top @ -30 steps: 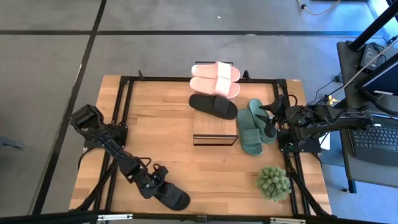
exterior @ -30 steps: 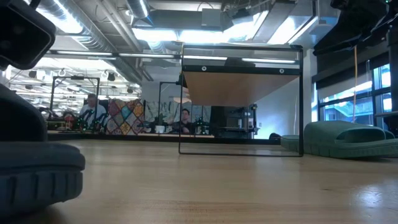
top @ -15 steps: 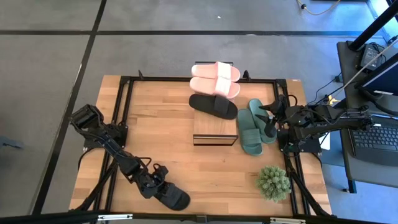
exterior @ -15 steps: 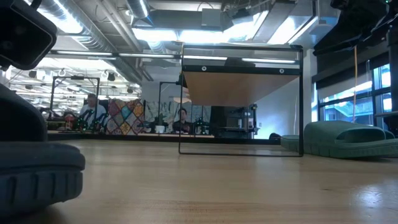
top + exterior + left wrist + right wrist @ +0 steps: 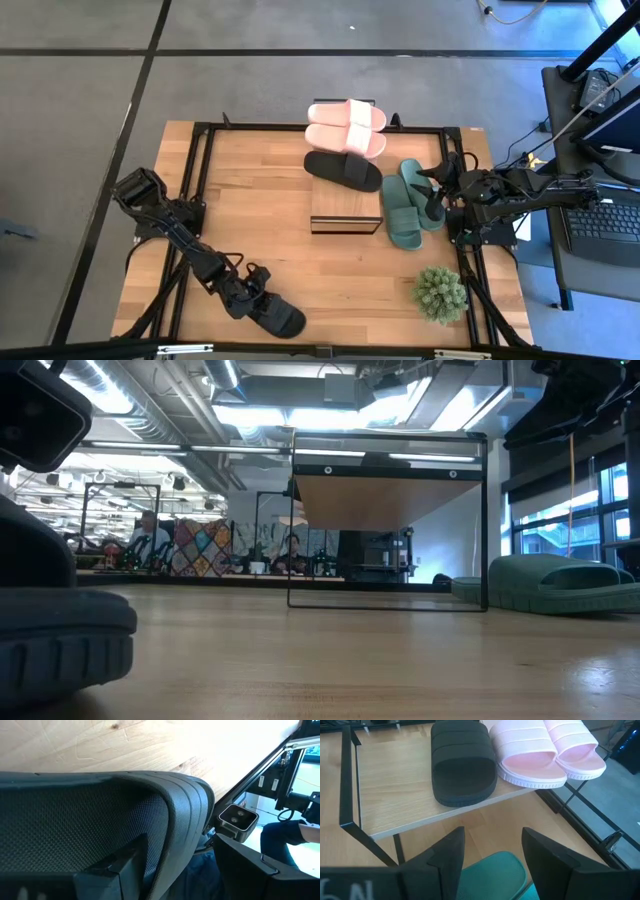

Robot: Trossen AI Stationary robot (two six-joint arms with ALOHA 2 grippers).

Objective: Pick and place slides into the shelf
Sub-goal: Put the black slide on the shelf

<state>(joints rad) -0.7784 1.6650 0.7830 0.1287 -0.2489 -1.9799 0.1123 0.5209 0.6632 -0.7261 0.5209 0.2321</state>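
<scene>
The wooden table (image 5: 260, 215) is carrying the shelf (image 5: 345, 208) near its middle, a green pair of slides (image 5: 404, 201) lying just right of it, a black slide (image 5: 278, 317) sitting at the near edge, and a small potted plant (image 5: 441, 293). The shelf's plank top is bearing another black slide (image 5: 343, 170) and the pink pair (image 5: 346, 127) (side by side).

the shelf (image 5: 345, 205) top holds a black slide (image 5: 343, 170) and pink slides (image 5: 346, 127) at its far end — the near end is bare. green slides (image 5: 405, 202) crowd its right side; left tabletop (image 5: 250, 210) lies open.
</scene>
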